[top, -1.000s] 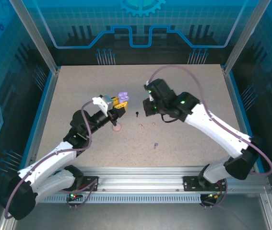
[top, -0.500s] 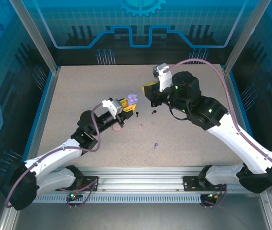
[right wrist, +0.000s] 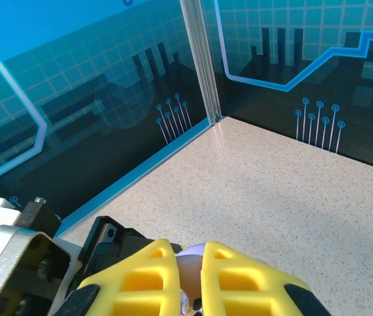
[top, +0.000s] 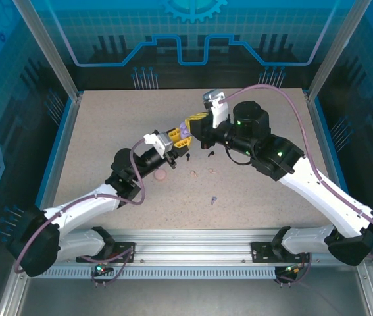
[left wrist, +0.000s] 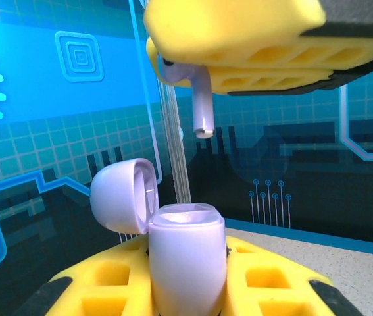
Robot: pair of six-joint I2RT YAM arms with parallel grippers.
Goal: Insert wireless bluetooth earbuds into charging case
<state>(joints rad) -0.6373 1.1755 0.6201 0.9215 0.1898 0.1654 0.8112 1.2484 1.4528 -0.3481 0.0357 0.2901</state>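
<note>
The work goes on above a speckled beige table (top: 265, 197) inside a blue-walled enclosure. In the top view we see the two arms meeting over the far middle of the table. The left gripper (top: 175, 141) pinches the open lilac case (top: 183, 133), and the right gripper (top: 195, 126) stands just beside it on the right. Near them on the table lie two black earbuds (top: 190, 157), two pink earbuds (top: 193, 173) and a round pink case (top: 162, 175). A second lilac earbud (top: 213, 201) lies nearer to us, and all of these are apart from each other. In the left wrist view the case stands upright between the yellow pads, its lid (left wrist: 124, 194) swung to the left. The lilac earbud (left wrist: 199, 99) hangs above the mouth, stem down and not touching it, with its head pressed between the right gripper's fingers. In the right wrist view a small part of the pale head shows between those yellow fingers (right wrist: 147, 276). We think the danger is the alignment: if the stem comes down a little off its socket, it can catch the rim, turn in the soft pads and drop to the table. A hard push could also make the case slide in the left grip. We cannot tell whether this socket is the right one for this earbud.
</note>
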